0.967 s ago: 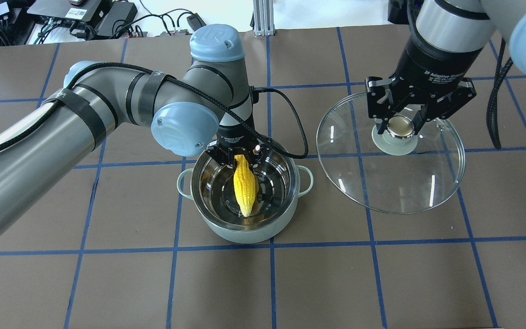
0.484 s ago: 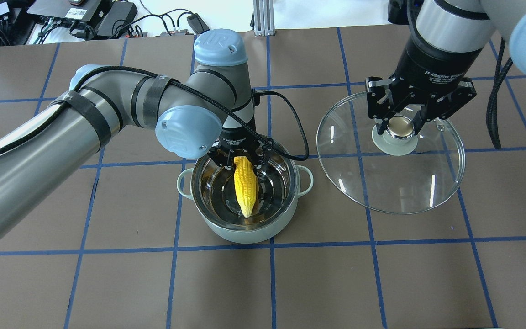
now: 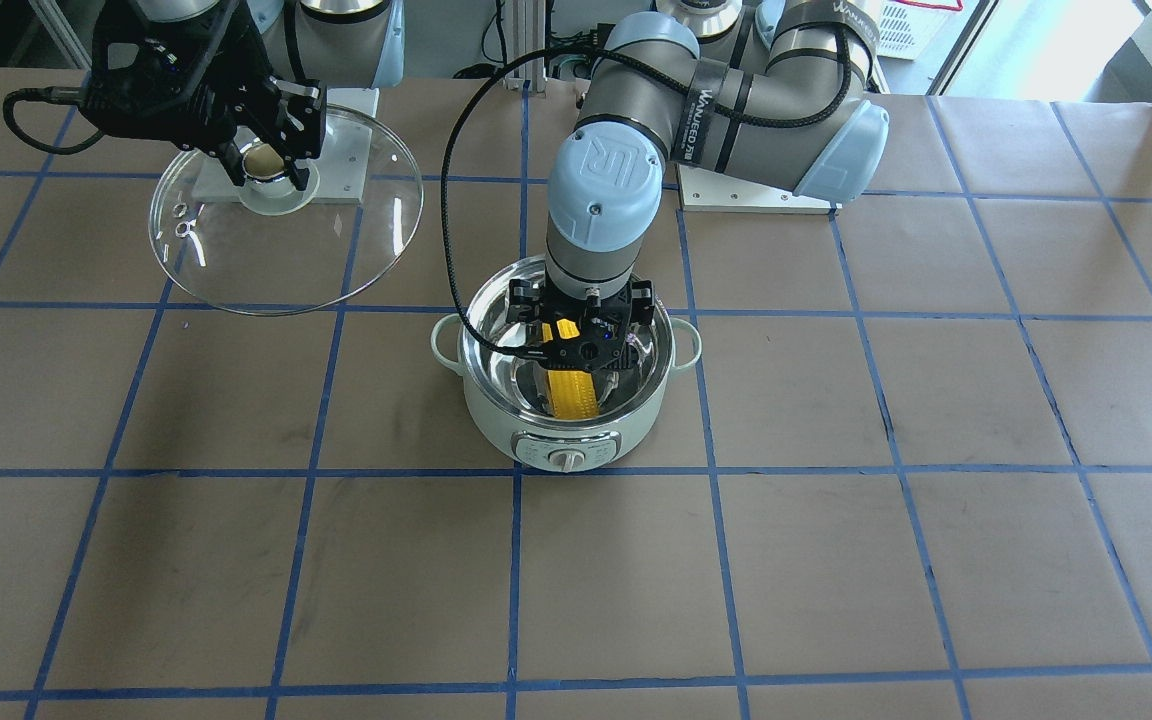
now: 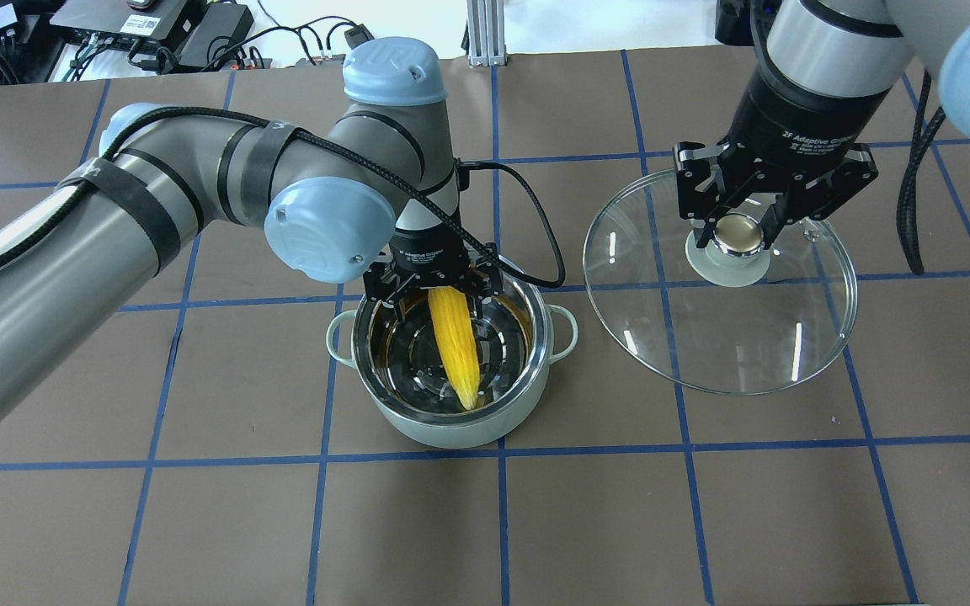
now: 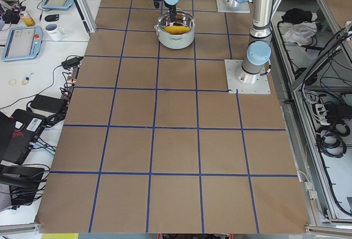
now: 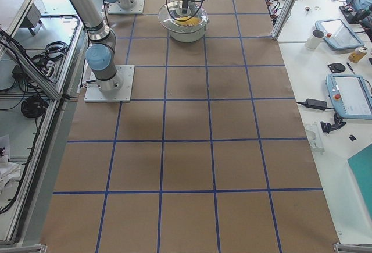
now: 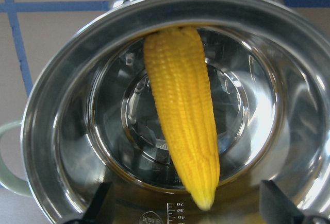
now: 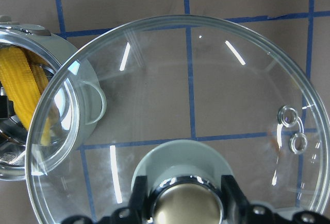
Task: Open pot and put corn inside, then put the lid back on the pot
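Black fingers (image 7: pixel 99 206) of the left gripper (image 4: pixel 439 290) have just spread wide apart over the pot (image 4: pixel 451 431). They no longer touch the corn (image 7: pixel 180 110). A moment ago they pinched its fat end. Now the bright yellow, bumpy corn lies slanted inside the shiny steel pot, with its pointy tip near the wall. So the corn step looks done. The right gripper (image 4: pixel 738 229) is squeezed tight on the knob of the glass lid (image 4: pixel 729 345), holding it up beside the pot. The lid likely goes on next.
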You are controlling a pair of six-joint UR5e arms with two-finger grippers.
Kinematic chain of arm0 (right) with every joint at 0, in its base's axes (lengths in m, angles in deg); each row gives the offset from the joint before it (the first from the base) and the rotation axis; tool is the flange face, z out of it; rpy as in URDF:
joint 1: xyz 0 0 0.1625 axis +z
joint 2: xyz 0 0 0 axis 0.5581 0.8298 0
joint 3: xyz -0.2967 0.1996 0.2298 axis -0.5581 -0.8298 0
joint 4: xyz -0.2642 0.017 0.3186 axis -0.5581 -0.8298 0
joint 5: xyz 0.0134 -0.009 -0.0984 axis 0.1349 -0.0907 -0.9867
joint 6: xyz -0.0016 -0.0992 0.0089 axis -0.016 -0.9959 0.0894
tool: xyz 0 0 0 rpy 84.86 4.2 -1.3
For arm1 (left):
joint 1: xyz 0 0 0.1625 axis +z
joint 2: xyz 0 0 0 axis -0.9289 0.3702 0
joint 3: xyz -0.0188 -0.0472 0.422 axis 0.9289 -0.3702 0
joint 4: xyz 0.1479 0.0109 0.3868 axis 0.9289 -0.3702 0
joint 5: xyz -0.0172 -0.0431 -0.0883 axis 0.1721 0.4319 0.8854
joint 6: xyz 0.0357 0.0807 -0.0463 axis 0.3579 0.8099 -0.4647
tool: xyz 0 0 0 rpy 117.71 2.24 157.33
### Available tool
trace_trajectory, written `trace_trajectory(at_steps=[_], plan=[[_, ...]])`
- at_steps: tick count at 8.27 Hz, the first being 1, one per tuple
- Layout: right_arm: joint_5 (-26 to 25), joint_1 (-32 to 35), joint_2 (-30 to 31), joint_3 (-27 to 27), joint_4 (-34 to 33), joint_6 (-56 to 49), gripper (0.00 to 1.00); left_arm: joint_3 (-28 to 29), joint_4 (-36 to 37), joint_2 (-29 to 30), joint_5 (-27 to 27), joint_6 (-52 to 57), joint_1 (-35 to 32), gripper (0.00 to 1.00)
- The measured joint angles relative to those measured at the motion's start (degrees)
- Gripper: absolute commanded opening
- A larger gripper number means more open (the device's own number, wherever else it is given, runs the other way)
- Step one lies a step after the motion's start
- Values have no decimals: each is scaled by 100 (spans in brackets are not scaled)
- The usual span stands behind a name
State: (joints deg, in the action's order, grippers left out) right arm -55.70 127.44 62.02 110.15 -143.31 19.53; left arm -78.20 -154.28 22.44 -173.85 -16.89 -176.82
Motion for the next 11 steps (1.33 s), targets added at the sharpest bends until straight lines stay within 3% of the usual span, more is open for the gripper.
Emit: trace_trajectory(at_steps=[7, 11], plan=[[-6, 0, -8, 4, -9, -1, 10, 1198, -967, -483, -634, 1327, 1350, 100], [36, 42, -20, 13, -16, 101, 9, 1312, -958, -576, -898, 1782, 1601, 100]])
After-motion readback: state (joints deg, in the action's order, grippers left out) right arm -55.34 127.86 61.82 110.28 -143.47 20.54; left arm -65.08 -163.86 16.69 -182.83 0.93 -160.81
